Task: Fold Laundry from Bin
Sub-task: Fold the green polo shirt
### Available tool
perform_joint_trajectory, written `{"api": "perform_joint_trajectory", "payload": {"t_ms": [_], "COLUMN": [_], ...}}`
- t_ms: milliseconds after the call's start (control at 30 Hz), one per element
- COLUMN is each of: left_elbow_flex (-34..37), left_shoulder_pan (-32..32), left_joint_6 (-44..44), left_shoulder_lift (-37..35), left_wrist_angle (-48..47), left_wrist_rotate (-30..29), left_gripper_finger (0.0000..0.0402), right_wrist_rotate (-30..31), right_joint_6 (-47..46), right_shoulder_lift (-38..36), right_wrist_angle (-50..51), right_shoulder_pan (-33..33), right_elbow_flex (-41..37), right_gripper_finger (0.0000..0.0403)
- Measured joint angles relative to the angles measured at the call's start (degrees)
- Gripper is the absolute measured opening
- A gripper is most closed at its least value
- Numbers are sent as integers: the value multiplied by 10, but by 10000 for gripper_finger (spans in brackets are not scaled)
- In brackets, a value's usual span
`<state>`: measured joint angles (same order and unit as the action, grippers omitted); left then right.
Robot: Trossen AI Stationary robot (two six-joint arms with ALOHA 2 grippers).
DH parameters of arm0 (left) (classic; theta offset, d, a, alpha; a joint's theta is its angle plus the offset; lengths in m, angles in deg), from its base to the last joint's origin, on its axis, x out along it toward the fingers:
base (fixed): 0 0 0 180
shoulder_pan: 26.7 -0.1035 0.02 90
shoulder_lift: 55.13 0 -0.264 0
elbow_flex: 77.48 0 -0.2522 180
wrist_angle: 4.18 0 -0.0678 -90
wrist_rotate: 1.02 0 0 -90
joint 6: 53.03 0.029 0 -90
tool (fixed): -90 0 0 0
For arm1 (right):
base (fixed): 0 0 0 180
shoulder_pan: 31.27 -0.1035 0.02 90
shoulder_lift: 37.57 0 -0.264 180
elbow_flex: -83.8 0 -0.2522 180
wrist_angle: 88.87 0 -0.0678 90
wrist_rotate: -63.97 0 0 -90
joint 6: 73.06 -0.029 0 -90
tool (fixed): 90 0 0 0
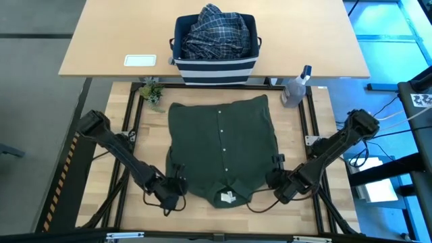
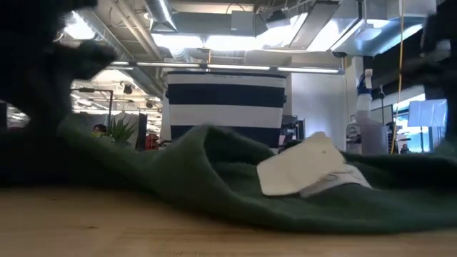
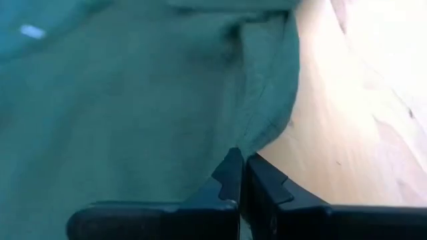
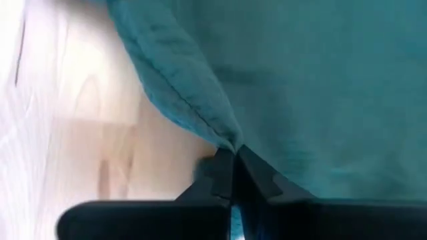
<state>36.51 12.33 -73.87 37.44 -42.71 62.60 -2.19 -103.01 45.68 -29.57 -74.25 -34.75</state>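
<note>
left end effector [image 1: 177, 191] is pinched shut on the near-left corner of the dark olive-green shirt [image 1: 223, 145], right end effector [image 1: 277, 181] likewise shut on the near-right corner. both wrist views show the fingers closed tight with a fold of green cloth edge nipped between the tips, wood of the surface [image 1: 135, 202] just beside.

shirt lies spread flat, button placket up the middle, collar and white tag [image 2: 310, 171] toward the near edge, hem toward the bin [image 1: 214, 61].

step in hand, as i read it: corners grabbed, first fold about to start. next move probably needs both arms lifting together and carrying the near edge over toward the far hem, evenly, or the cloth skews. grip looks thin on both sides, only edge fabric, so slip is the risk.

counts:
- end effectors: 2, both gripping
- green shirt: 1, on the surface
- plaid shirt [image 1: 214, 30]: 1, heaped in the bin
- bin: 1, on the far surface
- spray bottle [image 1: 295, 89]: 1
- small plant [image 1: 152, 92]: 1
- black garment: none visible
</note>
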Motion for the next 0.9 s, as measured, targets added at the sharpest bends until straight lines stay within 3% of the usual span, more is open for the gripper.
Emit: {"api": "perform_joint_trajectory", "payload": {"t_ms": [267, 433, 567, 700, 900], "left_elbow_flex": [0, -1, -1, -1, -1], "left_shoulder_pan": [0, 0, -8, -28, -62], "left_joint_6": [6, 50, 91, 121, 138], "left_shoulder_lift": [-149, -246, -312, -361, -407], "left_wrist_angle": [-45, -49, -48, -49, -67], "left_wrist_rotate": [-149, -255, -321, -348, -337], "left_gripper_finger": [1, 0, 0, 0, 0], "right_wrist_rotate": [136, 256, 319, 342, 319], "right_joint_6": [-13, -15, -7, 16, 23], "right_shoulder_lift": [-67, -110, -138, -159, -181], "right_wrist_angle": [103, 153, 170, 181, 193], "right_shoulder_pan": [0, 7, 33, 73, 138], "right_elbow_flex": [92, 153, 193, 217, 219], "right_gripper_finger": [2, 1, 1, 1, 0]}}
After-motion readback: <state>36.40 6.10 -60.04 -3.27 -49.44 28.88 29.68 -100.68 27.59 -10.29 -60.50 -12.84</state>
